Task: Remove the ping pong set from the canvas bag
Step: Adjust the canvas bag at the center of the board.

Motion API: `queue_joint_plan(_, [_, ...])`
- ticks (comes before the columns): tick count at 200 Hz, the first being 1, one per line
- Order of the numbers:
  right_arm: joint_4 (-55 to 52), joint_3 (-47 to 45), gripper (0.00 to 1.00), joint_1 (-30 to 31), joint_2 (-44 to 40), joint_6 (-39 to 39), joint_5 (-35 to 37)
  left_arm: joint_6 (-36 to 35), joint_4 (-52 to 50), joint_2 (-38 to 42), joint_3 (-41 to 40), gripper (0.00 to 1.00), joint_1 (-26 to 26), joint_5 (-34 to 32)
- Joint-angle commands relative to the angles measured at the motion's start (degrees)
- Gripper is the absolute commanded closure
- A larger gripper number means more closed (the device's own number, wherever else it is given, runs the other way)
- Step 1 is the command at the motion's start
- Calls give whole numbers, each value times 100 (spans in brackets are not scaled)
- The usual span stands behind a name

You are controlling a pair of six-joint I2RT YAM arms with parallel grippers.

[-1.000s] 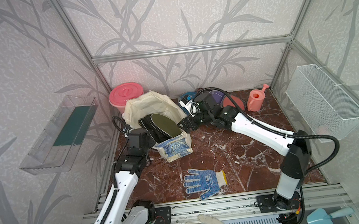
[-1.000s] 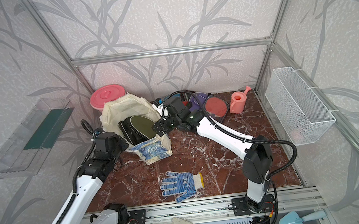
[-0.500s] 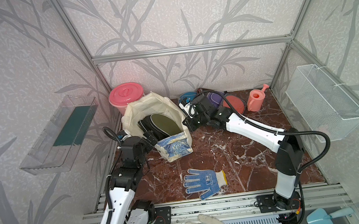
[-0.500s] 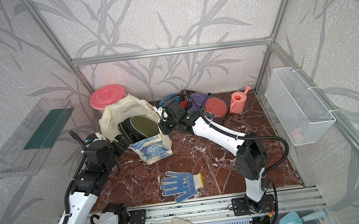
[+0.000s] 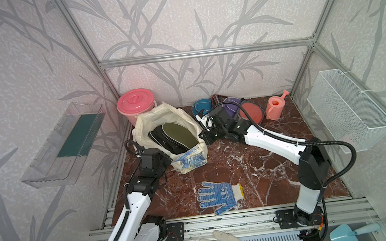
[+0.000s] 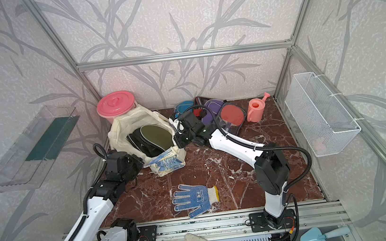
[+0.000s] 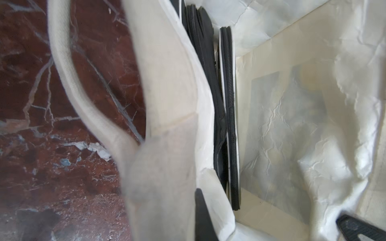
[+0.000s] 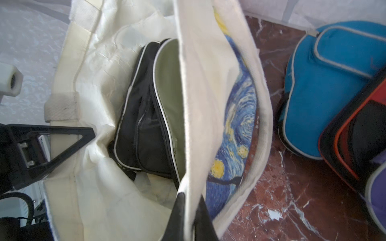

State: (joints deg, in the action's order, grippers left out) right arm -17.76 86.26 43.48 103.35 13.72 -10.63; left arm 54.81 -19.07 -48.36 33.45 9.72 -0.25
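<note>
The bag sits on the tabletop with its mouth wide and facing up, stretched between our two hands. Our left hand is closed on the cloth of the rim nearest it. Our right hand is clamped on the opposite wall, the one carrying the blue swirl print, with a finger on each side of the cloth.

Two cases of the ping pong set are inside, leaning on edge side by side: an olive case on the right hand's side and a black case on the left hand's side. Their long axis runs from just beside the right hand toward the part of the rim farthest from both hands. We cannot tell which end is the handle.

Out of the bag, just behind the right hand, a blue case, a black-red case, a purple case and a clear pack showing a red paddle lie overlapping on the tabletop.
</note>
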Motion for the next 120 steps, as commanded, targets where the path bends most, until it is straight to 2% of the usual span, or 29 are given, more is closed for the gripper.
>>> queue_joint_plan(1, [163,-595,100,-345,-100,205,261,43,-70,-104,-608,100,-31,-312])
queue_joint_plan(31, [424,-1032,100,-516,147,224,486,117,477,-263,-1341,100,-31,-943])
queue_joint_plan(61, [458,-1019,100,-512,313,147,588,-123,660,-519,-1373,100,-31,-1189])
queue_joint_plan(93, [510,-951,100,-213,-148,-261,832,-362,538,-339,-1203,100,-27,-1170])
queue_joint_plan(106, [556,-927,83,-71,-383,-482,893,-419,535,-230,-1167,100,-27,-1153])
queue_joint_plan(120, [705,-953,56,137,-692,-720,1054,-452,475,-161,-1096,100,-31,-1115])
